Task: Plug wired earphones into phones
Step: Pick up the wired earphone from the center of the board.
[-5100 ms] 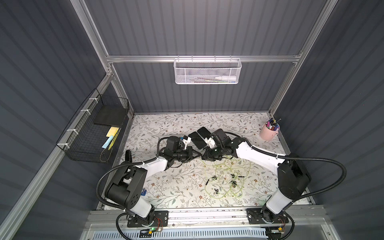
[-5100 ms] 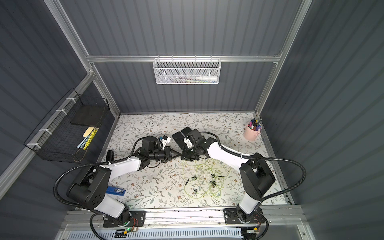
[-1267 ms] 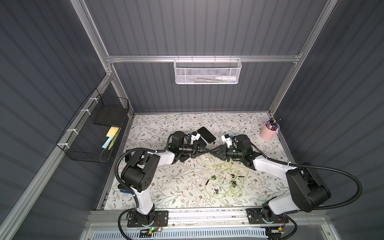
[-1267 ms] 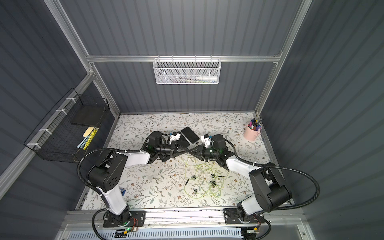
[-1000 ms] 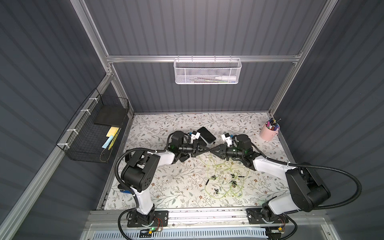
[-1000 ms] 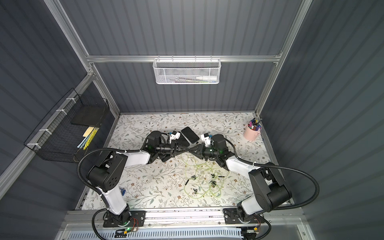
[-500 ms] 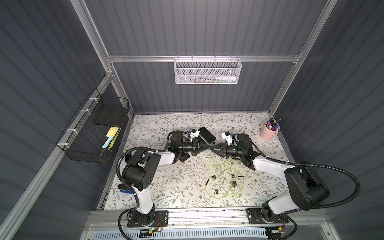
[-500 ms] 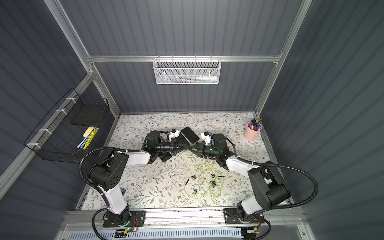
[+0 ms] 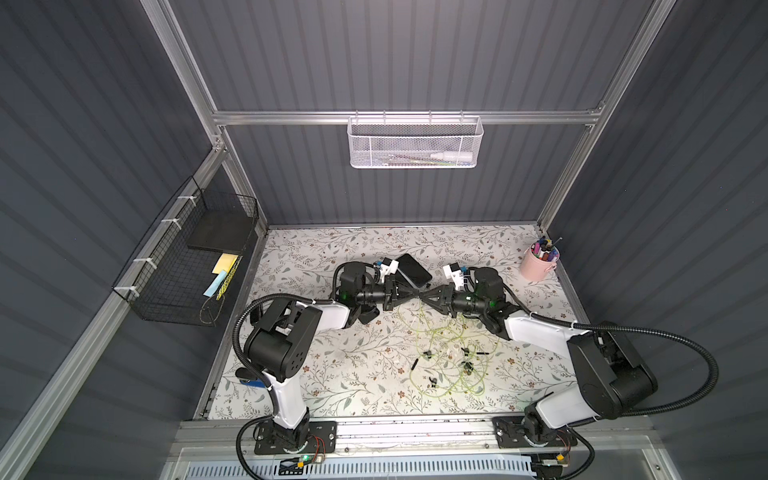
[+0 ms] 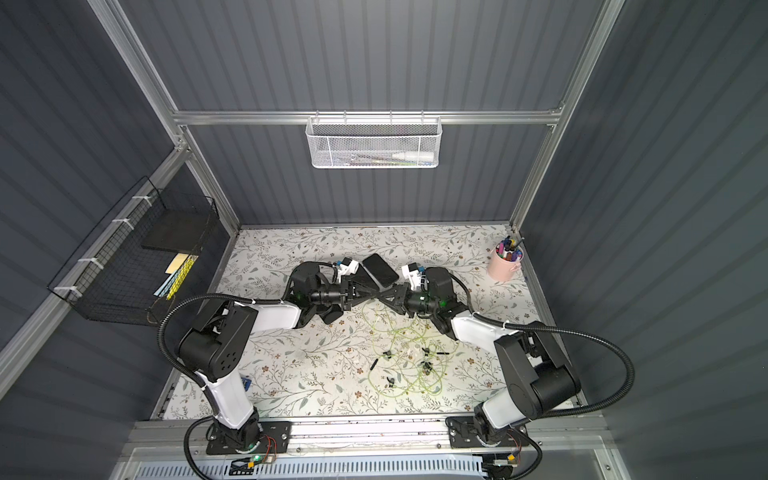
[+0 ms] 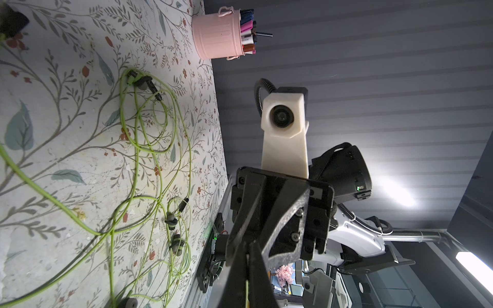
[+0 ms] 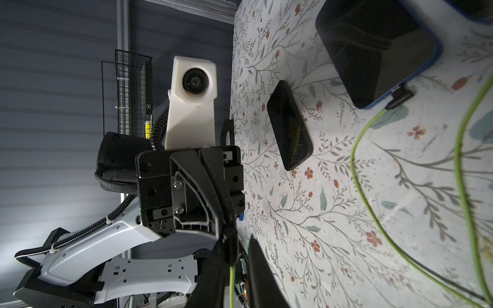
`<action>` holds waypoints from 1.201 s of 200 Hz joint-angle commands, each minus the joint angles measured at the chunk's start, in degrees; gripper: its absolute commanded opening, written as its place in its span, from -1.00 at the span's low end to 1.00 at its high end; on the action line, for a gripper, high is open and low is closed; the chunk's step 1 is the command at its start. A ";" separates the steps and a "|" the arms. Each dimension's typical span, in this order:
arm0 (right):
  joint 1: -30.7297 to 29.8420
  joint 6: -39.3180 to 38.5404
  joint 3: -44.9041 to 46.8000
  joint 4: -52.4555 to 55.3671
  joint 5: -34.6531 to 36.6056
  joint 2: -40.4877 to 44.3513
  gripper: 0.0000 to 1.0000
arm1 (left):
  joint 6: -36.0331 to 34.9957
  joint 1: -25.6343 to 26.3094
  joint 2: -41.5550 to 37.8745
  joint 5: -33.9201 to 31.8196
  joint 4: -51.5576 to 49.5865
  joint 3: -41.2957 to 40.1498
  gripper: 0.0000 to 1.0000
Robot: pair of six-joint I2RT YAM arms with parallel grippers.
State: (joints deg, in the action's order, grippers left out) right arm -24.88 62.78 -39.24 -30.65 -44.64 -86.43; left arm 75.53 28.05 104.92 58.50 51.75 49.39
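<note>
Above the mat [image 9: 332, 374], your left gripper [image 9: 413, 296] pinches an earphone cable [image 12: 231, 280]; you cannot tell whether your right gripper [image 9: 424, 296] grips it. One phone [image 12: 373, 48] is plugged in; a second phone [image 12: 289, 125] lies bare, and more earphones [image 11: 170, 222] lie loose.

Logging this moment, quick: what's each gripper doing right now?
Left gripper: shut on a cable.
Right gripper: nearly closed at the same cable; whether it grips cannot be told.
</note>
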 commanded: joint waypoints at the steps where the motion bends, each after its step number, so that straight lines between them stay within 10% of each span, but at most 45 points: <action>1: -0.07 -0.17 -1.15 -0.46 0.49 -0.59 -0.73 | 0.40 0.86 0.89 2.68 3.43 -0.46 -1.00; 79: -0.08 -0.13 -1.37 -1.62 0.83 -1.00 -0.61 | 2.53 1.21 1.54 3.99 6.35 -0.52 -1.00; 152: -0.08 -0.19 -0.92 -2.57 0.90 -0.80 -0.98 | 3.41 1.39 1.96 4.81 6.96 -0.61 -1.00; 163: -0.08 -0.24 -0.77 -2.65 0.70 -0.75 -0.98 | 2.21 1.14 1.60 5.03 5.03 -0.44 -0.60; 194: 0.23 -0.51 0.42 -2.00 0.52 -0.33 -0.98 | -11.57 -1.00 -2.79 3.46 -16.04 2.93 0.27; 240: 0.25 -7.69 -0.19 10.82 2.99 3.00 -0.98 | -34.29 -7.53 -8.60 -19.03 -69.80 16.48 0.49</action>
State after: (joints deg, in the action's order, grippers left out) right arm -24.67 61.10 -39.18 -28.99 -43.64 -86.26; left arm 55.59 23.92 99.70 54.68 15.46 58.65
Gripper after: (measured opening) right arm 0.064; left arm 0.738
